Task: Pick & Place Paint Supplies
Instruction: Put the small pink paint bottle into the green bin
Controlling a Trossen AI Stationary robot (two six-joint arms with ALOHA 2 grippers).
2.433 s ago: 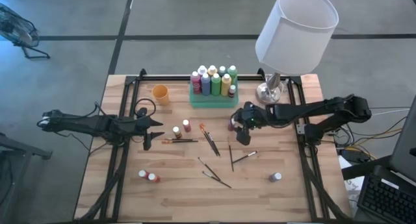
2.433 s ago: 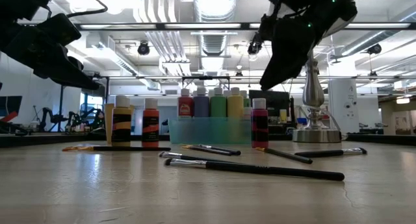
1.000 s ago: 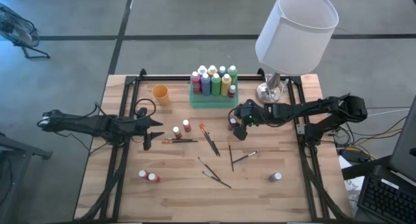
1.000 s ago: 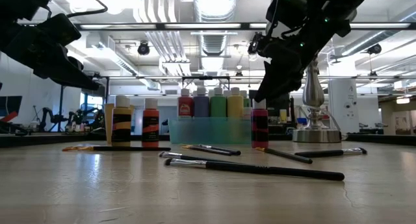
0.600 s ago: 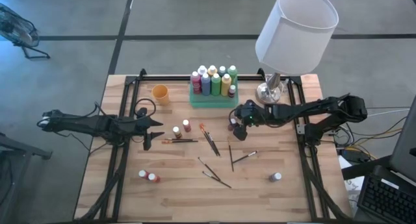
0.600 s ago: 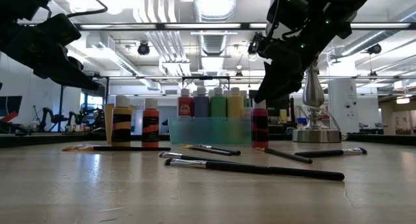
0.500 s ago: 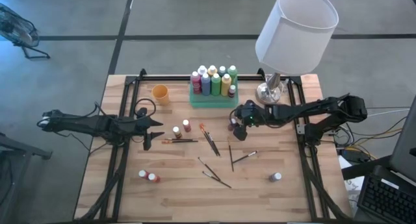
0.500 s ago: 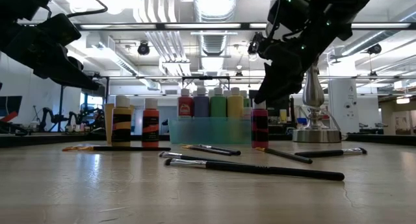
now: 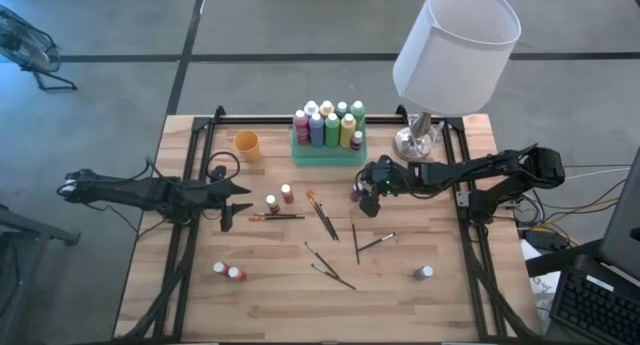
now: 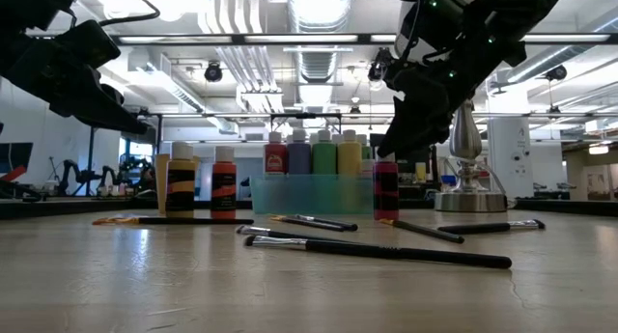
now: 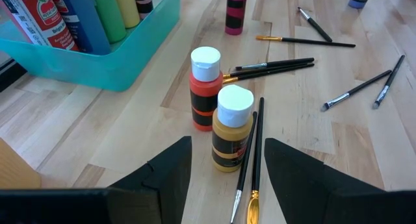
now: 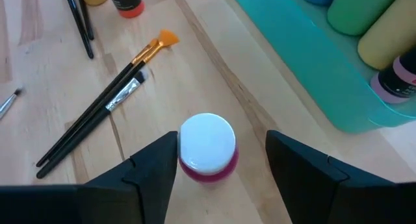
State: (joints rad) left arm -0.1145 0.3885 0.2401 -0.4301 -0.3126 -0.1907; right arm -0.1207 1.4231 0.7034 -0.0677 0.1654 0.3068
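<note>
Right gripper (image 12: 208,169): fingers parted either side of the white cap of a magenta bottle (image 12: 208,149), not closed on it; nothing grasped. In the high view this bottle (image 9: 357,192) stands at about 5 o'clock from the green tray (image 9: 330,153), near its corner.

Left gripper (image 11: 224,178): jaws apart, empty, waiting over the table's left half, aimed at a red-orange bottle (image 11: 205,91) and an ochre bottle (image 11: 231,130) standing just beside each other.

Placed so far, judging by position: a cluster of bottles (image 9: 328,123) upright in the green tray, which looks close to full.

Still loose on the table (image 9: 270,295):
- the magenta, red-orange and ochre bottles;
- two small bottles (image 9: 227,271) at 7 o'clock of the table centre;
- one bottle (image 9: 425,273) at 4 o'clock, well apart from the rest;
- paintbrushes (image 9: 322,215) scattered across the middle, another pair (image 9: 330,270) lower down, none gathered.

Orange cup (image 9: 246,143): at 9 o'clock of the tray; contents cannot be told.

Judgement: roughly half done; six bottles and all brushes remain.
</note>
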